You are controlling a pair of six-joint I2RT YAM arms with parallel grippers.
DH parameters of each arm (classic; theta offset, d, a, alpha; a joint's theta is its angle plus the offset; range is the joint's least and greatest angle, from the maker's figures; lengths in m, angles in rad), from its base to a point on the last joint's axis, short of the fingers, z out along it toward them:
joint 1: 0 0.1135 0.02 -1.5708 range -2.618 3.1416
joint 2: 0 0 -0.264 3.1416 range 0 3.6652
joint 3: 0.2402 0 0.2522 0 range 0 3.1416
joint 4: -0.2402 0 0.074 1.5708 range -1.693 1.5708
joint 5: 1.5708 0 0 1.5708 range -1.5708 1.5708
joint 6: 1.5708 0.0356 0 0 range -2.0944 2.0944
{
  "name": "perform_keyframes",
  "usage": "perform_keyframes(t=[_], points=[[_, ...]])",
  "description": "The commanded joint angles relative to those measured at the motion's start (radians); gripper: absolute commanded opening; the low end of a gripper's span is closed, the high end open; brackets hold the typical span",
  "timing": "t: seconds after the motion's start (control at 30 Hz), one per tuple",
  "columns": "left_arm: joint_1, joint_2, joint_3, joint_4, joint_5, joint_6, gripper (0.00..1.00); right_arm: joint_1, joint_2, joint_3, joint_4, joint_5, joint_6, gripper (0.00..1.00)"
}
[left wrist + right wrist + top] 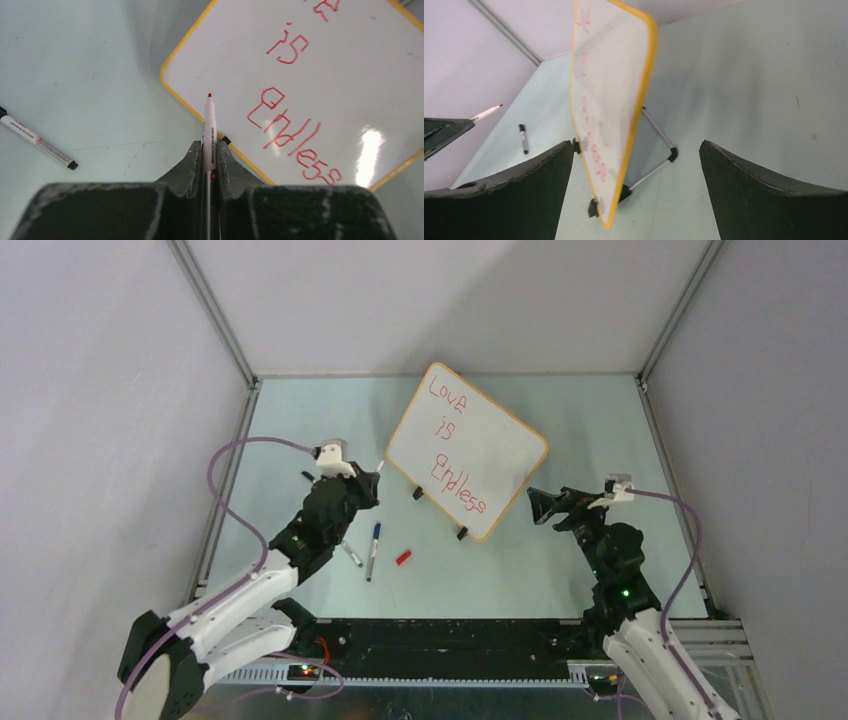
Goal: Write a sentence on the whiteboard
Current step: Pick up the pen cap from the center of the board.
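1. Pale green tabletop (560,580) boxed in by plain grey walls, seen from above. A white rectangular whiteboard (500,455) with rounded corners and a thin orange-yellow frame stands at mid-table, turned diagonally. The sentence (455,455), thin red handwriting, reads "Love", "is", "Endless" on three lines. The left gripper (368,478) sits just beside the board's left corner. The right gripper (540,505) is near the board's right corner, apart from it, with its jaws spread. A slim blue-capped pen (372,550) and a small red cap (403,557) lie on the table in front of the board.

2. Left wrist view: the dark fingers are pressed narrow around a red-tipped white marker (209,125) that points at the board's lower-left margin. Whether the tip touches the surface cannot be told. "is" and "Endless" show beyond it. A black-capped white pen (37,141) lies on the table to the left.

3. Right wrist view: the two dark fingers stand wide apart and hold nothing. The board shows almost edge-on between them, upright on small black clip feet (594,207) with a thin wire prop behind, touching neither finger.
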Motion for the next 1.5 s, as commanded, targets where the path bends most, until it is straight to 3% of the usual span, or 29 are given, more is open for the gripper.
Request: perform_keyframes(t=[0.0, 0.13, 0.23, 0.3, 0.37, 0.43, 0.47, 0.6, 0.67, 0.83, 0.97, 1.03, 1.13, 1.3, 1.47], points=[[0.000, -0.155, -0.012, -0.094, 0.078, -0.039, 0.00, 0.137, -0.161, 0.137, -0.399, 0.119, -0.102, 0.98], [0.003, -0.302, 0.005, -0.315, 0.155, -0.117, 0.00, 0.291, -0.148, 0.250, -0.580, 0.083, -0.154, 0.91], [0.003, -0.384, 0.039, -0.459, 0.218, -0.163, 0.00, 0.427, -0.042, 0.331, -0.616, 0.016, -0.158, 0.84], [0.003, -0.420, 0.099, -0.577, 0.228, -0.161, 0.00, 0.551, 0.049, 0.377, -0.619, 0.069, -0.149, 0.82], [0.002, -0.454, 0.153, -0.693, 0.215, -0.141, 0.00, 0.701, 0.162, 0.437, -0.620, 0.202, -0.124, 0.82], [0.004, -0.486, 0.217, -0.803, 0.188, -0.115, 0.00, 0.841, 0.294, 0.512, -0.661, 0.412, 0.026, 0.82], [0.004, -0.503, 0.242, -0.874, 0.177, -0.096, 0.00, 0.882, 0.377, 0.566, -0.689, 0.587, 0.101, 0.84], [0.004, -0.553, 0.353, -1.023, 0.040, -0.038, 0.00, 1.137, 0.607, 0.693, -0.810, 1.042, 0.570, 0.85], [0.004, -0.567, 0.374, -1.052, -0.024, -0.010, 0.00, 1.214, 0.722, 0.785, -0.930, 1.128, 0.818, 0.84], [0.005, -0.571, 0.388, -1.081, -0.128, 0.038, 0.00, 1.209, 1.014, 1.089, -1.320, 1.084, 1.329, 0.92], [0.004, -0.623, 0.353, -1.058, -0.272, 0.057, 0.00, 1.175, 1.258, 1.319, -1.574, 0.934, 1.538, 0.96], [0.005, -0.662, 0.331, -1.037, -0.310, 0.059, 0.00, 1.164, 1.349, 1.378, -1.588, 0.893, 1.549, 0.91], [0.004, -0.708, 0.309, -1.027, -0.353, 0.052, 0.00, 1.149, 1.385, 1.390, -1.528, 0.843, 1.547, 0.75], [0.004, -0.786, 0.278, -1.013, -0.435, 0.025, 0.00, 1.085, 1.452, 1.389, -1.385, 0.701, 1.444, 0.70], [0.005, -0.816, 0.253, -0.995, -0.431, 0.025, 0.00, 1.051, 1.512, 1.406, -1.265, 0.618, 1.385, 0.65]])
